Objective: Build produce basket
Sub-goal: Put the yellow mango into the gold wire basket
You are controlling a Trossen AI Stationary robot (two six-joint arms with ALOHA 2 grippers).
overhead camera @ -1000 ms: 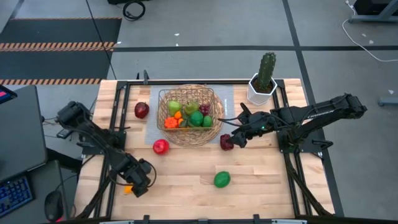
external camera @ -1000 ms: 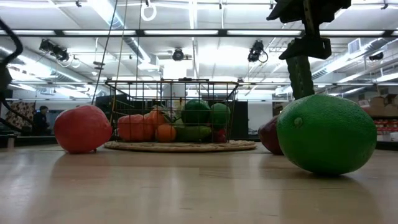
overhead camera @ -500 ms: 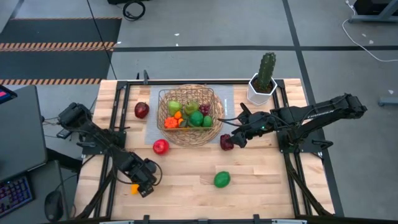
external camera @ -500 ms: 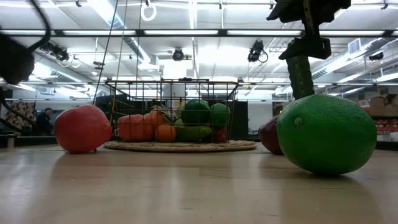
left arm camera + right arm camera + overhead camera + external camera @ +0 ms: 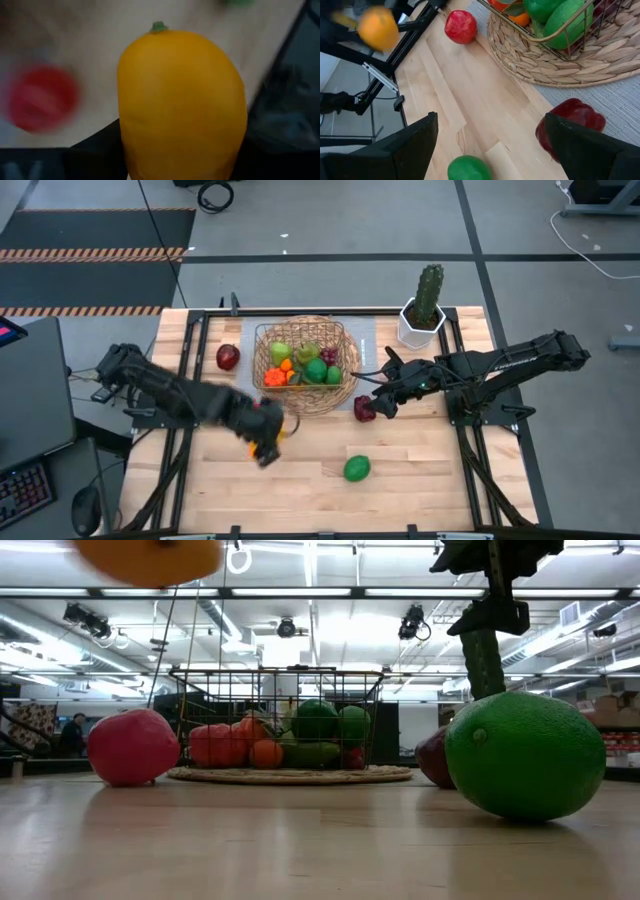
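Observation:
The basket (image 5: 305, 370), a wire frame on a round tan woven base, holds a green pear, limes and oranges. My left gripper (image 5: 265, 442) is blurred, near the basket's near-left side, and is shut on a yellow-orange fruit (image 5: 182, 100). That fruit also shows at the top of the low view (image 5: 150, 555). My right gripper (image 5: 370, 404) is open, raised at the basket's right. A dark red fruit (image 5: 570, 122) lies on the grey mat well below its fingers. My left gripper pinches the yellow-orange fruit by its two sides (image 5: 134, 145) between its fingers. The fruit's green stem end (image 5: 158, 26) points away from the wrist. The fruit is lifted clear, high above the table.
A red apple (image 5: 461, 26) lies on the wood at the basket's near left and another (image 5: 228, 357) at its far left. A green lime (image 5: 357, 469) lies nearer the front edge. A cactus in a white pot (image 5: 426, 305) stands at the far right.
My left gripper has gone fast from the table's near left corner up and toward the basket, carrying the yellow-orange fruit, which is now lifted high. My right arm has kept still.

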